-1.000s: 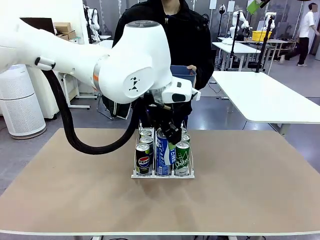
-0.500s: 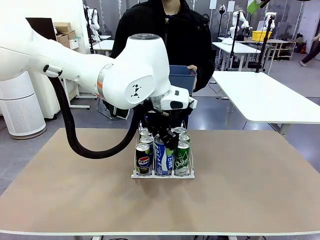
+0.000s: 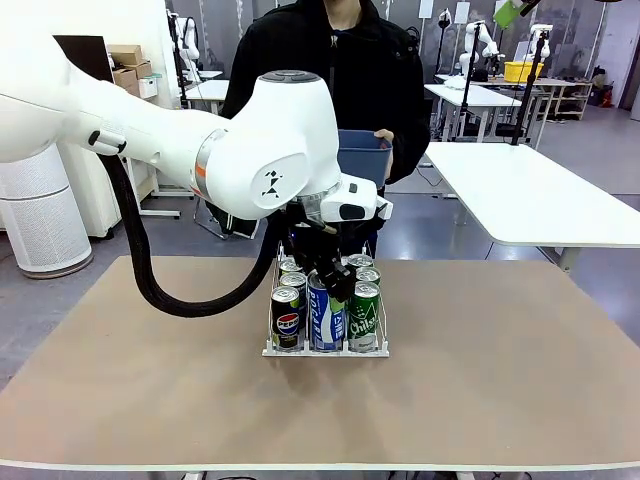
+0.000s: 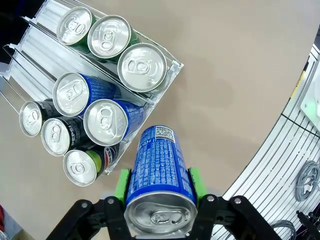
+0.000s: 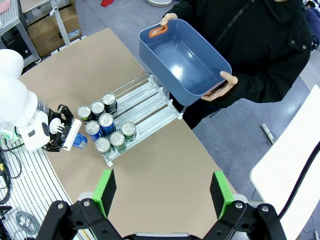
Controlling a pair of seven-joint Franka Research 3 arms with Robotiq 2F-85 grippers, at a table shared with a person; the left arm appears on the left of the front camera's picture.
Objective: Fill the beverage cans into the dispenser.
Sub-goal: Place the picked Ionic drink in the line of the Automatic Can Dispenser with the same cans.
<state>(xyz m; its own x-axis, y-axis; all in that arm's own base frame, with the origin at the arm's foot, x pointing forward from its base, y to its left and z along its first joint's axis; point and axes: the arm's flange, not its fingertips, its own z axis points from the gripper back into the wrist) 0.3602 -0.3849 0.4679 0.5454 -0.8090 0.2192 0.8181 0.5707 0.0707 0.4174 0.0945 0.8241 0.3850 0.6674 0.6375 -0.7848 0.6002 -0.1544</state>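
Front view: the left hand (image 3: 330, 283) hangs over the near end of the dispenser (image 3: 325, 349), which sits near the middle of the counter (image 3: 480, 400). It is clenched on a blue-and-white Pocari can (image 3: 324, 315) at the front of the middle lane. A black Pepsi can (image 3: 286, 318) stands in the left lane and a green Chilsung can (image 3: 364, 315) in the right lane, with more silver tops behind them. Compared with a second ago, the arm has swung back and sunk, so the big white joint now sits lower and the held can is lower too, level with its neighbours; since half a second ago almost nothing has shifted. Beyond the far edge a person holds a blue bin (image 3: 362, 155), as before.

Left wrist view: the green pads (image 4: 121, 185) press both sides of the Pocari can, which points down at bare counter just beside the dispenser's front corner. In the rack, three cans fill one outer lane, two blue ones the middle lane, and three, one of them with green on its side, the other outer lane.

Right wrist view: the right hand (image 5: 162, 191) is released, its fingers spread wide and empty, high above the counter. Below it the dispenser lies towards the far edge with its cans gathered at one end, and the left hand with its can is just beside that end. The person's hands (image 5: 226, 82) grip the bin at its rim.
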